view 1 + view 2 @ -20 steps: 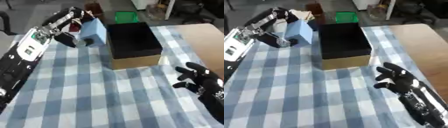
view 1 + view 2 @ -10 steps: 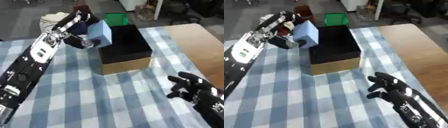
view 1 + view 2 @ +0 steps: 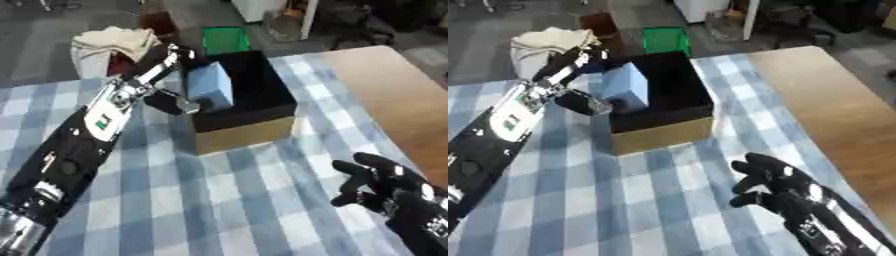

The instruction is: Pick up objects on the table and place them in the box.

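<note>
A blue-and-white checked tablecloth [image 3: 219, 200] covered the table. The left hand [image 3: 171, 97] pinched a pale blue rectangular block [image 3: 212, 86] between thumb and fingers, over the black-lined cardboard box [image 3: 254, 131]. The right hand [image 3: 381, 182] rested with fingers spread.

Both eyes sit in the robot's head and look steeply down across the checked table [image 3: 219, 210]. They share the box [image 3: 245, 107] ahead of the left hand [image 3: 175, 100] and the right hand [image 3: 776, 187] close below; the right eye sits slightly rightward.
</note>
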